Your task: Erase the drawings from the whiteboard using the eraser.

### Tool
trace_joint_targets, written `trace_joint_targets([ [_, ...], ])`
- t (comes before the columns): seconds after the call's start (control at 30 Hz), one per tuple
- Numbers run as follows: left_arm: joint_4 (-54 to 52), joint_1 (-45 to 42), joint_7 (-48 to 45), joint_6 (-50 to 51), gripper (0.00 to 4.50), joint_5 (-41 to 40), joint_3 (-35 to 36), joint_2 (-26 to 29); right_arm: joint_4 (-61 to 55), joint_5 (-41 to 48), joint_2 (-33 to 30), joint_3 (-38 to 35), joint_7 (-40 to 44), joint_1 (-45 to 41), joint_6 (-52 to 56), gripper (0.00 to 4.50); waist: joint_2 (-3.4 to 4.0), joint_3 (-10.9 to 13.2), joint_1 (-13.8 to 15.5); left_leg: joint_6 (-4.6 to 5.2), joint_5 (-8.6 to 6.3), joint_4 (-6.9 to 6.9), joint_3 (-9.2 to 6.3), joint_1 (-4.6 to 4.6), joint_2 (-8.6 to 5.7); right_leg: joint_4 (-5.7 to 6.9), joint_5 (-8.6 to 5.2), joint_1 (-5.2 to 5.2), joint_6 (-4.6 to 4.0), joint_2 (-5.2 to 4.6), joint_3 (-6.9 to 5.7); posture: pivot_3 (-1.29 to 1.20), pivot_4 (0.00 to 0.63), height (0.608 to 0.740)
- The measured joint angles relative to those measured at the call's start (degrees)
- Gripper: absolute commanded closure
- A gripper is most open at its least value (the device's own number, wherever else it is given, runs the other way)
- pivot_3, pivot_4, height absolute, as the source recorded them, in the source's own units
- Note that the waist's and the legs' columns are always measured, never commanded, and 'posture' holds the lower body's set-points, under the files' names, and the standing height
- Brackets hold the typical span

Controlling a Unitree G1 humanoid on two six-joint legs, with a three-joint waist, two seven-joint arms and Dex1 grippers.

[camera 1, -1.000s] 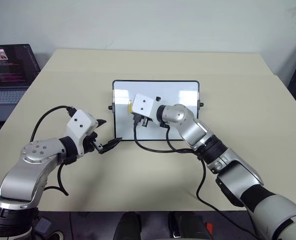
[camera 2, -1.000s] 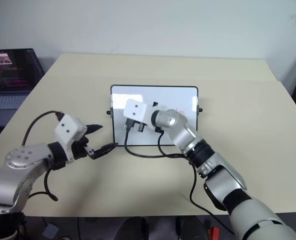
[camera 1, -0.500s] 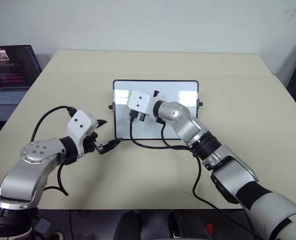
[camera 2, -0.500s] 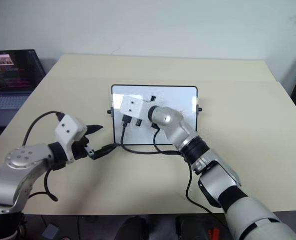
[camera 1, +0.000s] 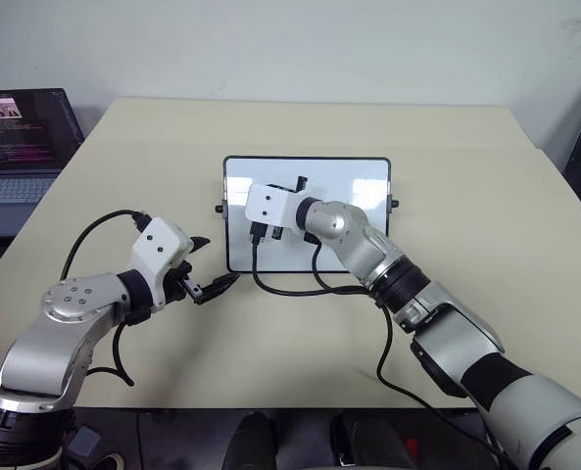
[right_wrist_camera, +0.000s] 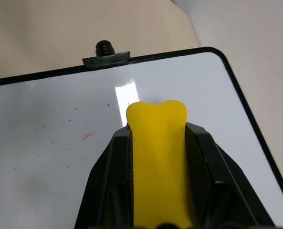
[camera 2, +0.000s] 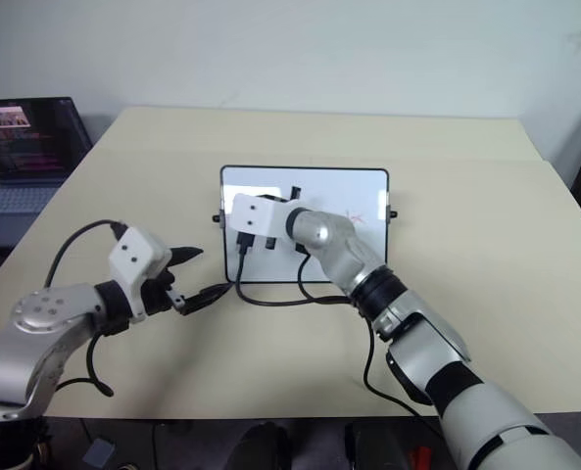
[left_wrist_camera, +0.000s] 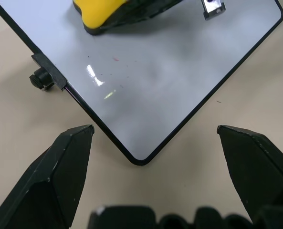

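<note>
The whiteboard (camera 1: pixel 361 186) lies flat at the table's middle, with a black frame and small side knobs. My right gripper (right_wrist_camera: pixel 158 138) is shut on the yellow eraser (right_wrist_camera: pixel 156 119), a finger on each side of it. The eraser (left_wrist_camera: pixel 103 14) sits low over the board's left part with its black underside toward the surface. One red scribble of the drawings (camera 2: pixel 355 216) shows on the board, right of my right arm. Faint red specks (right_wrist_camera: pixel 86 136) lie beside the eraser. My left gripper (camera 1: pixel 217 260) stands open and empty just off the board's near left corner (left_wrist_camera: pixel 140 160).
A laptop (camera 1: pixel 21 147) stands open at the table's far left edge. Black cables (camera 1: pixel 290 289) from my right wrist trail over the board's near edge onto the table. Bare tabletop surrounds the board on all sides.
My right gripper has slid a little left and farther across the board with the eraser, and its wrist has rolled. The left gripper has kept still.
</note>
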Motion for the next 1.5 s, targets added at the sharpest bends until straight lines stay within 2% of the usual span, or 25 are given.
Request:
trace_joint_targets([
  [0.2, 0.0, -0.4, -1.1, -0.2, 0.00, 0.0, -0.8, 0.0, -4.8, 0.1, -1.0, 2.4, 10.0, 3.7, 2.6, 3.38, 0.00, 0.0, 0.0, 0.00, 0.00, 0.03, -0.02, 0.01, 0.00, 0.04, 0.00, 0.01, 0.00, 0.00, -0.02, 0.00, 0.150, 0.740],
  [0.43, 0.4, -1.6, -2.0, -0.3, 0.00, 0.0, -0.9, -0.4, -1.4, -1.3, -1.3, -1.8, -1.1, 0.2, 0.7, 3.38, 0.00, 0.0, 0.0, 0.00, 0.00, 0.04, -0.03, 0.00, -0.03, 0.05, 0.01, 0.01, 0.00, 0.00, -0.02, 0.00, 0.150, 0.740],
  [0.73, 0.7, -2.5, -2.2, -0.4, 0.00, 0.0, -2.2, -1.0, -5.9, -1.2, -2.0, 0.5, 8.8, 3.8, 2.8, 3.38, 0.00, 0.0, 0.0, 0.00, 0.00, 0.03, -0.02, 0.02, 0.00, 0.06, 0.00, 0.02, 0.00, 0.01, -0.01, 0.00, 0.150, 0.740],
  [1.0, 0.7, -2.6, -2.5, -0.5, 0.00, 0.0, -2.5, -1.1, -4.0, -1.8, -2.0, -0.1, 3.3, 2.6, 1.7, 3.38, 0.00, 0.0, 0.1, 0.00, 0.01, 0.05, -0.05, 0.02, -0.02, 0.09, 0.01, 0.02, -0.01, 0.01, -0.03, 0.00, 0.150, 0.740],
  [1.27, 1.7, -3.9, -3.4, -1.4, 0.00, 0.1, -3.9, -1.8, -8.6, -1.2, -5.0, -0.2, 8.1, 4.1, 4.2, 3.38, 0.00, 0.0, 0.2, 0.00, 0.01, 0.05, -0.05, 0.04, -0.02, 0.08, 0.01, 0.04, -0.01, 0.01, -0.04, 0.00, 0.150, 0.740],
  [1.37, 2.7, -4.4, -3.4, -1.6, 0.00, 0.2, -4.2, -1.8, -8.4, -1.2, -4.1, -0.2, 8.4, 4.3, 4.3, 3.38, 0.00, 0.0, 0.1, 0.00, 0.01, 0.04, -0.05, 0.06, 0.00, 0.10, 0.01, 0.04, -0.01, 0.03, -0.03, 0.00, 0.150, 0.740],
  [1.5, 2.9, -4.6, -3.3, -1.8, 0.00, 0.4, -4.3, -1.8, -4.6, -1.3, -1.2, -0.2, 3.9, 3.4, 2.1, 3.38, 0.00, 0.0, -0.5, 0.00, 0.01, 0.03, -0.03, 0.06, 0.00, 0.10, 0.01, 0.04, -0.01, 0.04, -0.01, 0.00, 0.150, 0.740],
])
